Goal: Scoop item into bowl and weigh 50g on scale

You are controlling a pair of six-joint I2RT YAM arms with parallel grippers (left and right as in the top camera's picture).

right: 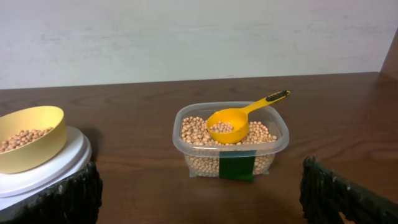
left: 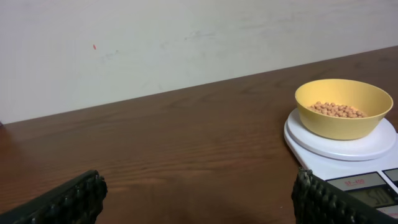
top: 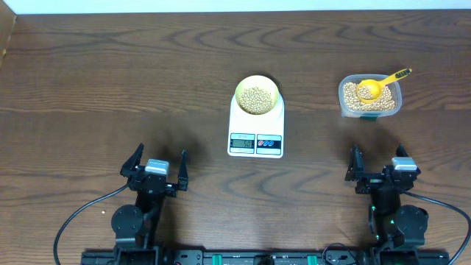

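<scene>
The pale-yellow bowl point(top: 257, 96) point(left: 343, 107) point(right: 28, 137) stands on the white scale point(top: 255, 131) point(left: 348, 149) point(right: 43, 171) at mid-table, with tan beans point(top: 256, 100) point(left: 336, 110) lying in it. More beans fill a clear tub point(top: 370, 98) point(right: 231, 138) at the right, where a yellow scoop point(top: 377, 85) point(right: 233, 123) rests with some beans in its cup. My left gripper point(top: 154, 168) point(left: 199, 196) hovers open near the front left, holding nothing. My right gripper point(top: 377, 163) point(right: 202, 190) is open near the front right, short of the tub.
A green label point(right: 236, 167) sticks to the tub's near wall. Dark wooden table point(top: 110, 88) stretches wide to the left; a pale wall point(left: 155, 43) rises behind it. Arm bases and cables sit along the front edge.
</scene>
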